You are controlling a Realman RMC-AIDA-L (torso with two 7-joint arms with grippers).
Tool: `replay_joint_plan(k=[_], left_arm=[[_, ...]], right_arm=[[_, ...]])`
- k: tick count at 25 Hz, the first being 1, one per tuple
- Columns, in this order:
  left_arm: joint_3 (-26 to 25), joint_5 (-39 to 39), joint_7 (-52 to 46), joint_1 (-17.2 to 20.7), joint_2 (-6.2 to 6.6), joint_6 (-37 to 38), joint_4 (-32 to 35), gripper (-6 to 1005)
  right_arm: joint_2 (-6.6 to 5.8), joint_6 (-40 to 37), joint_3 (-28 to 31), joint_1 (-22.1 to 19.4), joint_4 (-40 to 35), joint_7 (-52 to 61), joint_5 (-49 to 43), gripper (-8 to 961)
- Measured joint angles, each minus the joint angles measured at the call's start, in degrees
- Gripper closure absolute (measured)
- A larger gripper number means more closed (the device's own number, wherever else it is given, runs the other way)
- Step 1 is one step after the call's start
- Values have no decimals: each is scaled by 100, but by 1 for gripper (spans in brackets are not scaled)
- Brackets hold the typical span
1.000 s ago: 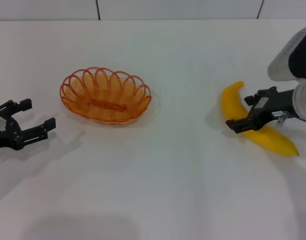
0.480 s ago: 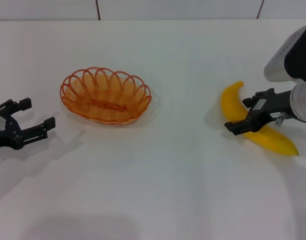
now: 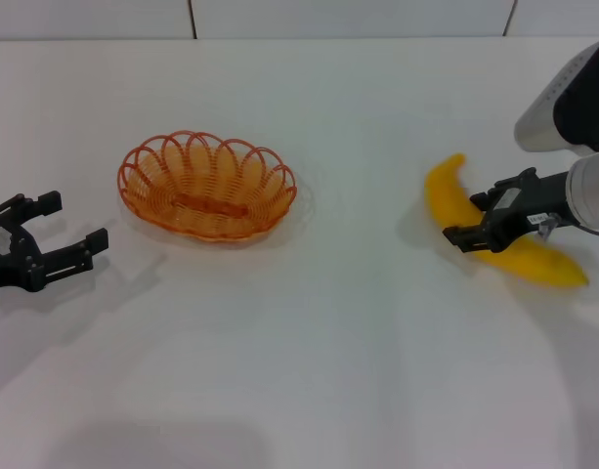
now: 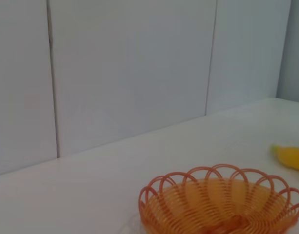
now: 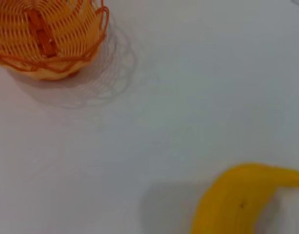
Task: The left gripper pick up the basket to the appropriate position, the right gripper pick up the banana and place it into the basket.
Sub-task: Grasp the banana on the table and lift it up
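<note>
where the right gripper [image 3: 482,217] straddles it, the banana [image 3: 494,239]

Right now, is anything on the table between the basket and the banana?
Nothing: bare white table separates the basket from the banana, as the head view shows.

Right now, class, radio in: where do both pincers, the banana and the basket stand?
Left pincer open, parked left of basket, not touching. Right pincer closing on banana. Basket holds nothing. Bare table between them, nothing in the way.
</note>
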Motion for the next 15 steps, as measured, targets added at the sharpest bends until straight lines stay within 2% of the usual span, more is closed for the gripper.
replay_joint_plan(k=[3,5,11,15], left_arm=[[0,0,0,0,0,0,0,103],[0,0,0,3,0,0,0,103],[-29,0,25,42,-6,6,0,103],[-46,0,53,50,-15,9,0,103]], right_arm=[[3,-1,6,2,-34,1,0,186],[5,-4,29,-18,-98,2,21,414],[24,-8,25,-247,-691,-98,195,463],[24,-7,-116,-227,-945,-639,870,461]])
